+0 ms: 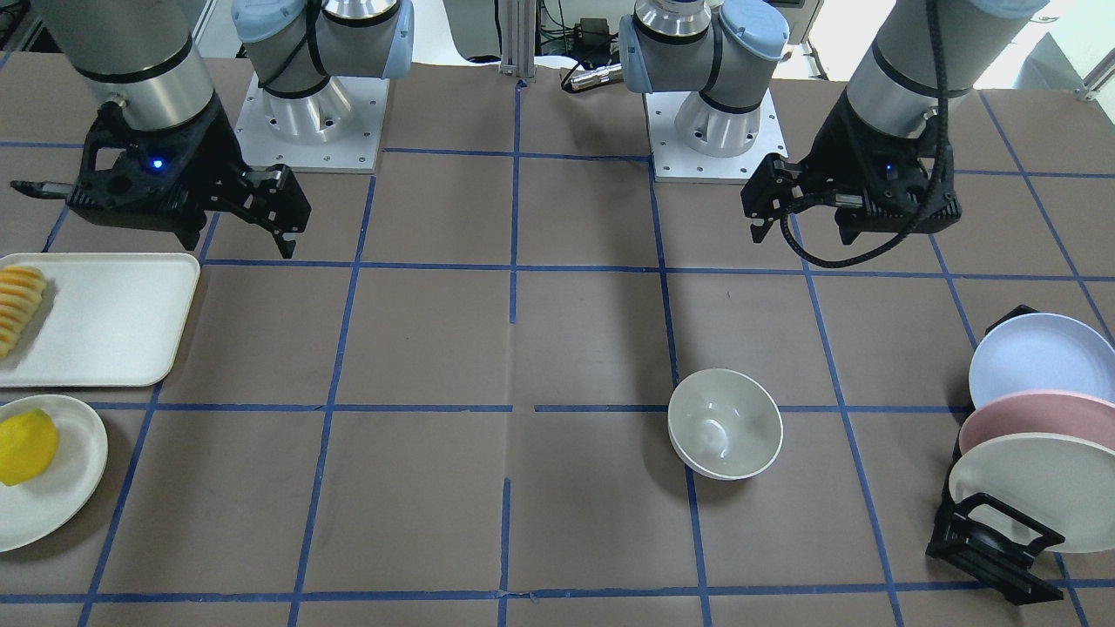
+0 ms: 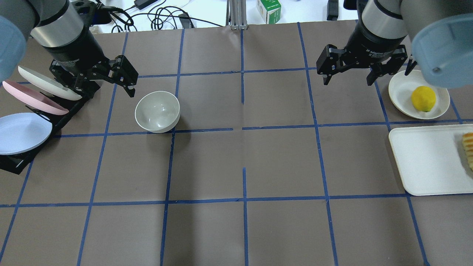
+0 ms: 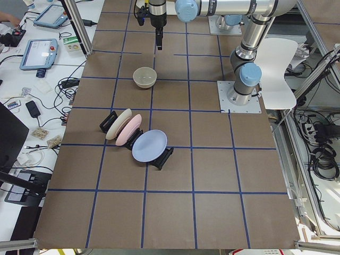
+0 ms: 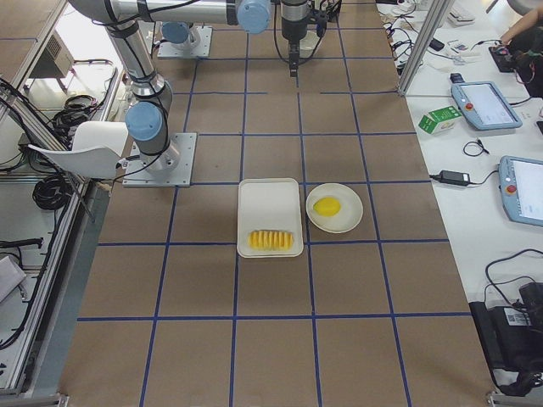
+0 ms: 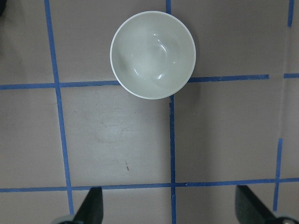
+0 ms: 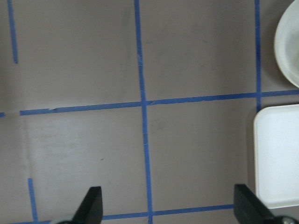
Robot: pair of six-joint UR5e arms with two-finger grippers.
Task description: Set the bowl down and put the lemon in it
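Note:
The off-white bowl [image 1: 725,424] stands upright and empty on the brown table; it also shows in the overhead view [image 2: 157,111] and the left wrist view [image 5: 153,54]. The yellow lemon [image 1: 26,446] [image 2: 423,98] lies on a flat off-white plate [image 2: 401,92] at the far side of the table from the bowl. My left gripper [image 2: 105,87] [image 5: 170,207] hangs open and empty above the table, beside the bowl. My right gripper [image 2: 347,81] [image 6: 168,205] hangs open and empty, to the side of the lemon's plate.
A white tray [image 2: 428,162] with a row of yellow-orange slices [image 2: 468,147] lies next to the lemon's plate. A black rack [image 1: 993,540] holds blue, pink and cream plates [image 2: 26,129] near the left arm. Blue tape lines grid the table.

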